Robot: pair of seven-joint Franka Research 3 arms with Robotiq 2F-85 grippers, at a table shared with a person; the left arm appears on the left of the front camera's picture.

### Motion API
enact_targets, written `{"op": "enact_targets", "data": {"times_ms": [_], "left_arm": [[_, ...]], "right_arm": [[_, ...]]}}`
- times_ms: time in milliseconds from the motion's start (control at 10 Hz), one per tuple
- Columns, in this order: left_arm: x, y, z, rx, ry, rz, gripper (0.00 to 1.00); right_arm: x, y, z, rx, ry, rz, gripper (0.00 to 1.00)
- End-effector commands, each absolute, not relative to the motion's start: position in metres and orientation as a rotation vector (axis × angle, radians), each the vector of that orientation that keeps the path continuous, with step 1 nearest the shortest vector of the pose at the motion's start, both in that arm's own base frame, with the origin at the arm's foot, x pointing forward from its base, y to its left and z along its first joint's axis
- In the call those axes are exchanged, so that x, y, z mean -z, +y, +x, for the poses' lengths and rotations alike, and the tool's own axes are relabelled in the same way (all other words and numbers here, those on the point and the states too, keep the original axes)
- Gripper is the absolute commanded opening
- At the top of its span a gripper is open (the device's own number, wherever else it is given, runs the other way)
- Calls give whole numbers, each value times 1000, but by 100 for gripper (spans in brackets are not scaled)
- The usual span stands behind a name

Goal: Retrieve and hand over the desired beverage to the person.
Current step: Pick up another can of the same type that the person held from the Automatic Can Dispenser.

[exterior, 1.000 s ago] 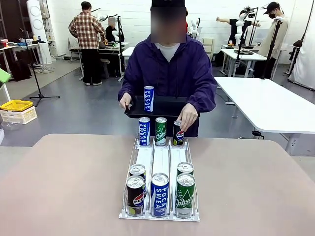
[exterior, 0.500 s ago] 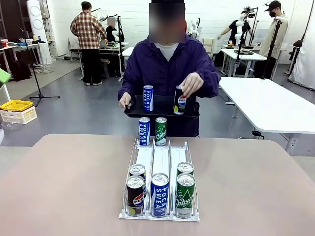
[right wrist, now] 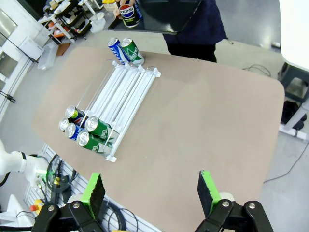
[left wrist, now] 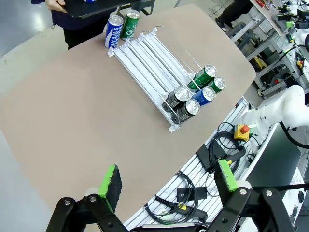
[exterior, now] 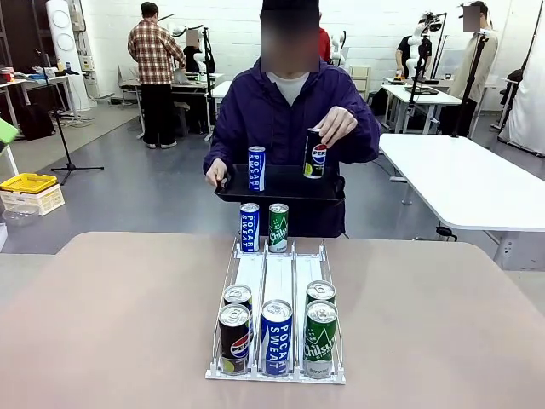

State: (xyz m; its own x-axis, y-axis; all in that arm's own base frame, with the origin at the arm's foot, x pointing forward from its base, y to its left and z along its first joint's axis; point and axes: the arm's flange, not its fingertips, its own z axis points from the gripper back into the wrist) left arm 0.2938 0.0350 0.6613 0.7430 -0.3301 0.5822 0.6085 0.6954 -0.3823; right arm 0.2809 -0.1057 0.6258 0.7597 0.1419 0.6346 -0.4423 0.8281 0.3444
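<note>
Daylight shows between the green pads of my left claw [left wrist: 169,181]: they stand wide apart with nothing held, hanging high over the near edge of the bench [left wrist: 72,121]. My right claw [right wrist: 151,192] is the same, spread wide and empty, above the bench on the other side.

Out from there, the white wire rack [exterior: 277,277] lies on the middle of the bench, its three lanes running from my side toward the far edge. At the near end I count five cans. In the front row are a black Pepsi [exterior: 233,339], a blue Pocari Sweat [exterior: 276,337] and a green can [exterior: 320,339]. Just behind them, a second green can [exterior: 320,292] sits in the right lane and another can [exterior: 238,296] in the left; I can't read that one's label. At the far end a Pocari Sweat can [exterior: 249,227] and a green can [exterior: 278,227] stand upright side by side in the left and middle lanes.

Beyond the far edge stands the person [exterior: 289,111] in the dark purple jacket. Their right hand [exterior: 216,176] grips the end of a black tray [exterior: 281,183] held at waist height. A blue Pocari can [exterior: 256,169] stands upright on it. Their left hand [exterior: 337,125] holds a Pepsi can [exterior: 315,155] by its top over the tray's other end, slightly tilted. I can't tell whether its base touches the tray.
</note>
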Motion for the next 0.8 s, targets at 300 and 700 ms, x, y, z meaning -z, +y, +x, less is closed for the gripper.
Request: {"op": "enact_targets", "data": {"times_ms": [300,700], "left_arm": [[-662,36,294,566,-512,-605,100],[-662,36,294,566,-512,-605,100]], "right_arm": [[-627,-105,283,-352,-646,540,100],[-627,-105,283,-352,-646,540,100]]}}
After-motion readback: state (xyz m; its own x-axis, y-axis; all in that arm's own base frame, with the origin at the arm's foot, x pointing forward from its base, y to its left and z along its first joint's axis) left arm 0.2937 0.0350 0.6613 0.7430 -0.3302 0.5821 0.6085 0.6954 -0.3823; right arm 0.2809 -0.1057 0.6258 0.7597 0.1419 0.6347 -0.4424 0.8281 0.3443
